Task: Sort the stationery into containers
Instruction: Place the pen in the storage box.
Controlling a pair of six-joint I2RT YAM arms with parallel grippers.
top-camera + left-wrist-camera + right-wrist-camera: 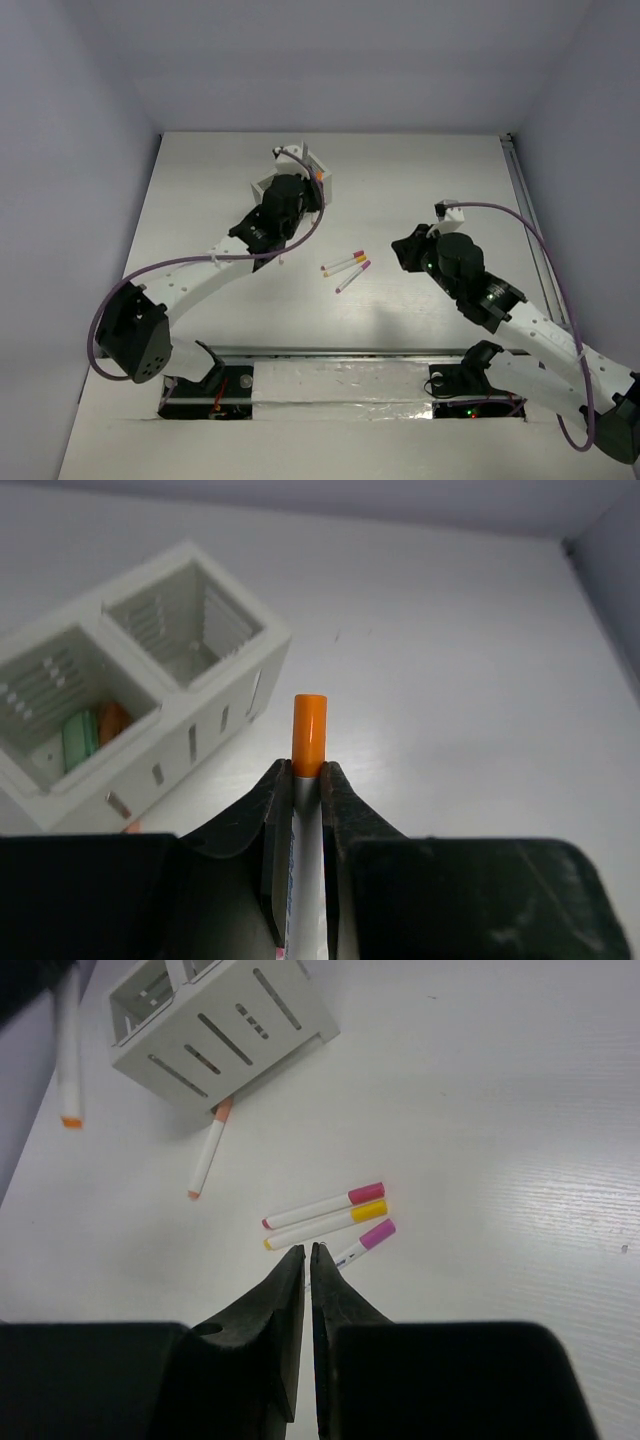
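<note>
At the upper centre of the top view, the left arm is stretching from the lower left corner up to the white organiser. In its wrist view the left gripper is clamping an orange-capped marker, with the cap pointing to the top of the frame. The organiser is standing at the left of that frame, apart from the marker.

At the centre right, the right arm is bending toward the middle of the table. The right gripper is holding nothing, and its fingers are almost together, leaving only a thin slit. Just above them three markers are lying side by side: magenta-capped, yellow-capped and purple-capped. Another orange marker is lying with one end against the organiser wall. Any print on the barrels is too small for reading.
</note>
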